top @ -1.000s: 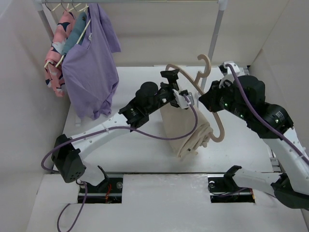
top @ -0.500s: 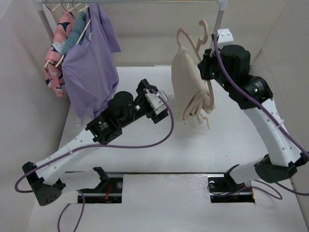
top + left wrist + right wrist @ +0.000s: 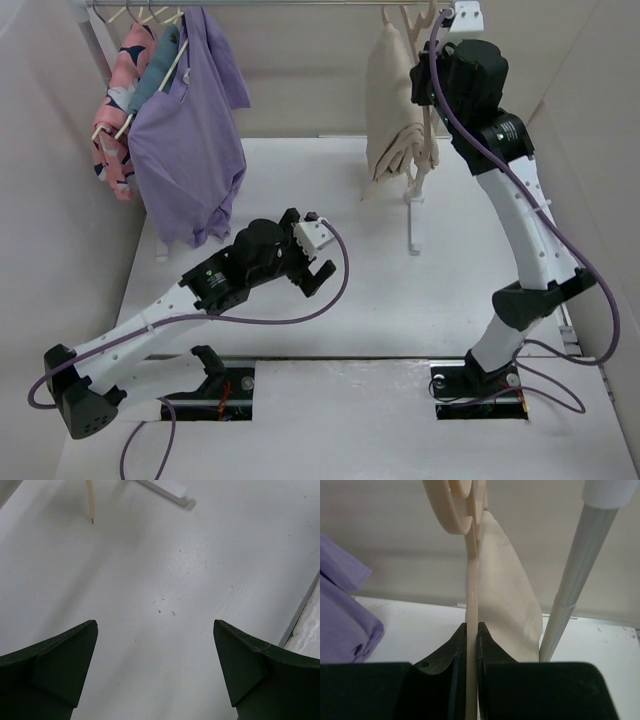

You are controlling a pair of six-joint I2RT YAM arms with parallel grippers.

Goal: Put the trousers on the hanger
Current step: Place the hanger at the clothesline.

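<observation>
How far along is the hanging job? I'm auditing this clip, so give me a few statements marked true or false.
1. The trousers are draped on the hanger. True.
2. The left fingers are shut on cloth. False: they stand wide open above the bare table and hold nothing.
3. The right fingers pinch the hanger. True.
4. The purple shirt lies on the table. False: it hangs from the rail at the left.
5. The trousers lie in a heap on the table. False: they hang raised at the right, near the rail.
</observation>
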